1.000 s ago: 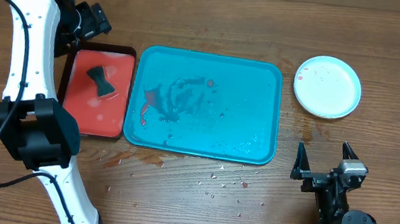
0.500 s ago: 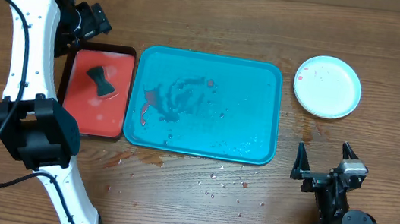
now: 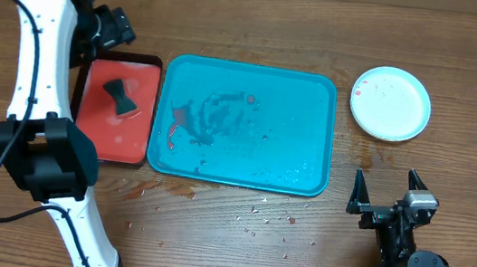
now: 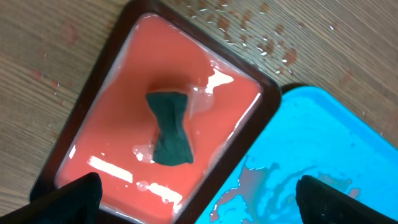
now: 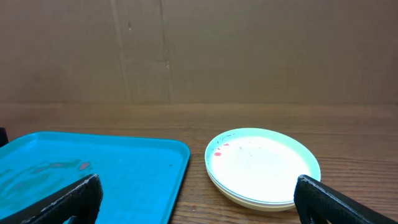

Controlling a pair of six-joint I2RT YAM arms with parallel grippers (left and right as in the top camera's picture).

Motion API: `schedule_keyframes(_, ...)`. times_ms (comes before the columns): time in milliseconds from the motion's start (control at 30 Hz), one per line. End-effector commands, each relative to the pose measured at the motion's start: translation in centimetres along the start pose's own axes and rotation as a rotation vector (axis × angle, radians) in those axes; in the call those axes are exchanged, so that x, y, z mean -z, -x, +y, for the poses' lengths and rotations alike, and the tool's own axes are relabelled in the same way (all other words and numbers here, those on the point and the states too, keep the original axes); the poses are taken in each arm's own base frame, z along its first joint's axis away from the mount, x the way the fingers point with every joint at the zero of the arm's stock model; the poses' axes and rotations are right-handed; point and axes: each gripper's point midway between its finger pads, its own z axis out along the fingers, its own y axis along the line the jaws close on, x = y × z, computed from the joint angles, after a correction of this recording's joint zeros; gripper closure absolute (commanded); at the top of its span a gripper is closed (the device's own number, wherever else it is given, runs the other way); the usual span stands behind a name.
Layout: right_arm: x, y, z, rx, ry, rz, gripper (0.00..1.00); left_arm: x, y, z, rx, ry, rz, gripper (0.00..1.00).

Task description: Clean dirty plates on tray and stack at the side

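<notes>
Wooden table (image 3: pixel 262 18) bore the tray (image 3: pixel 297 104), plates (image 3: pixel 391 103) stacked at its three o'clock; we saw left gripper (image 4: pixel 199 199) and right gripper (image 3: pixel 386 175) both spread apart.

Sponge (image 3: pixel 118 97) in small tray (image 3: pixel 101 138) left of large tray (image 3: pixel 300 114), plates (image 3: pixel 391 103) right

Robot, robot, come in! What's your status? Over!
Left gripper, right gripper: fingers open, empty. Plates stacked beside tray, top one red-speckled. Tray smeared, plate-free. Sponge in red tray.
</notes>
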Motion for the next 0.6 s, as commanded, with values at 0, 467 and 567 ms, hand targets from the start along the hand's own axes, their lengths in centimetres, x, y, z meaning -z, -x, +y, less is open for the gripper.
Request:
schedule_keyframes(0, 0.0, -0.1, -0.3, 0.001, -0.014, -0.006, 0.00, 4.1, 0.0, -1.1, -0.080, 0.004, -0.116, 0.00)
schedule_keyframes(467, 0.0, -0.1, -0.3, 0.001, -0.014, -0.006, 0.00, 13.3, -2.3, -0.7, -0.108, -0.032, -0.346, 0.00)
schedule_keyframes(567, 0.0, -0.1, -0.3, 0.001, -0.014, -0.006, 0.00, 12.9, -3.8, -0.2, -0.145, -0.034, -0.364, 0.00)
